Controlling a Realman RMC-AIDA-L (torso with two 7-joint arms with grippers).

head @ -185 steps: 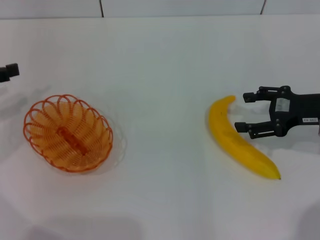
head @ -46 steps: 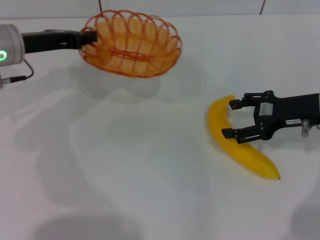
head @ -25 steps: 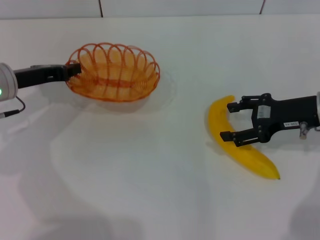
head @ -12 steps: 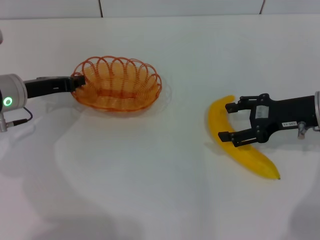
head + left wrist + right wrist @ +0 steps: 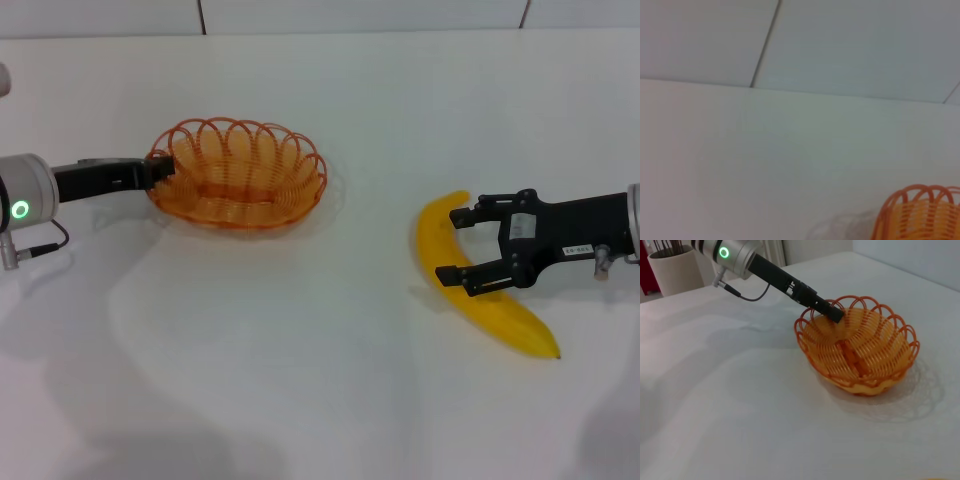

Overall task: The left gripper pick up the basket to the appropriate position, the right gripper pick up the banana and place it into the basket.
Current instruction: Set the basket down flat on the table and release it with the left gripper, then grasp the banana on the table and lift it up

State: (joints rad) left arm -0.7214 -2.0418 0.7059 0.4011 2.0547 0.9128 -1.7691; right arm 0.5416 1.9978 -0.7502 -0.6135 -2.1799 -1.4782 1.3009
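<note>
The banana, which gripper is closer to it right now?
Right. The right gripper straddles the banana with open fingers; the left gripper is far across the table, clamped on the basket rim.

The scene was viewed from above and in front by the head camera, angled down at the white table [image 5: 320, 380]. The basket [image 5: 240, 188] was framed close by the right wrist camera, looking obliquely across the table. Only the basket's rim [image 5: 920, 200] was caught by the left wrist camera, aimed low toward the wall beyond it.
</note>
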